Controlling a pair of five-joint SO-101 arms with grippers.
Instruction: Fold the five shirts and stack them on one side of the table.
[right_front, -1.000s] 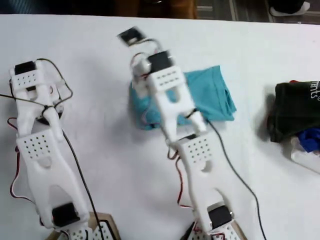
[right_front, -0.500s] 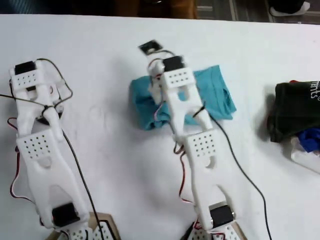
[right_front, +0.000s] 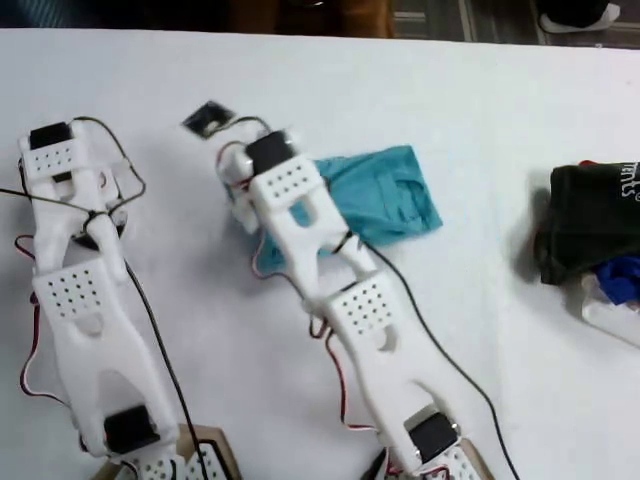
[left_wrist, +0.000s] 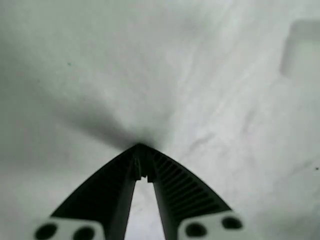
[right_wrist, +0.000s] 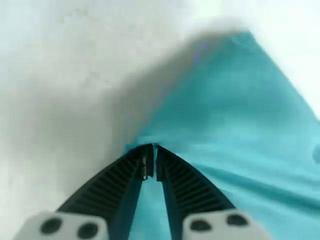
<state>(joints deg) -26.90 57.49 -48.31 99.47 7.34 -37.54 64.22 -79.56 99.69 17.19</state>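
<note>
Teal shirt sits mid-frame in the high view, bunched into a rough rectangle. It looks folded, or close to it, but it is well apart from the pile at the right edge. Right fingers are clenched on its left edge, a pinch of teal cloth at the tips. So by my read this one is being handled, not yet stacked.

Over at the pile, a dark shirt lies on top, with blue cloth and something white showing below it. The frame cuts that heap off, so I cannot count how many of the five are done.

Left fingers are pressed together on nothing, tips down at the bare counter, far left.

In the high view the right arm covers the shirt's left side, so the tidiness of the fold there is hidden.
</note>
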